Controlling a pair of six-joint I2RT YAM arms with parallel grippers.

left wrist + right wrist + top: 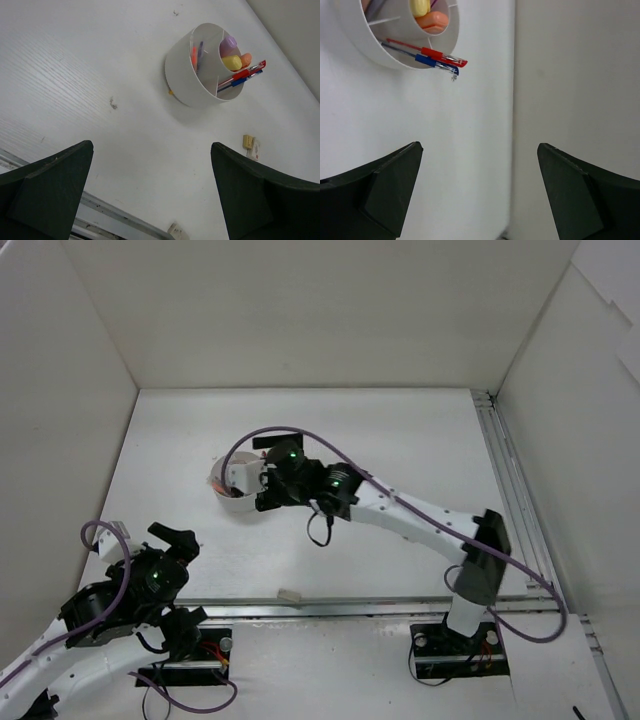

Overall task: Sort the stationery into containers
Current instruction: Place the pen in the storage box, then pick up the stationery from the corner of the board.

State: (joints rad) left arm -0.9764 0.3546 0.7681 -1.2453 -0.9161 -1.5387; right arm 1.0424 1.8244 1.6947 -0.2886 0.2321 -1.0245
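- Overhead, the white cup [230,502] stands mid-table, with the right gripper [262,488] at its right side and the left gripper [195,580] near-left.
- Left wrist: fingers spread, empty. The cup holds a red pen [245,73], a blue pen [240,80] and markers [231,62].
- Right wrist: fingers wide apart, gripping nothing. Both pens poke over the cup's rim.

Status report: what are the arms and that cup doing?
Left end effector, right end effector: open, empty. Cup holds pens, markers. Eraser loose near rail.
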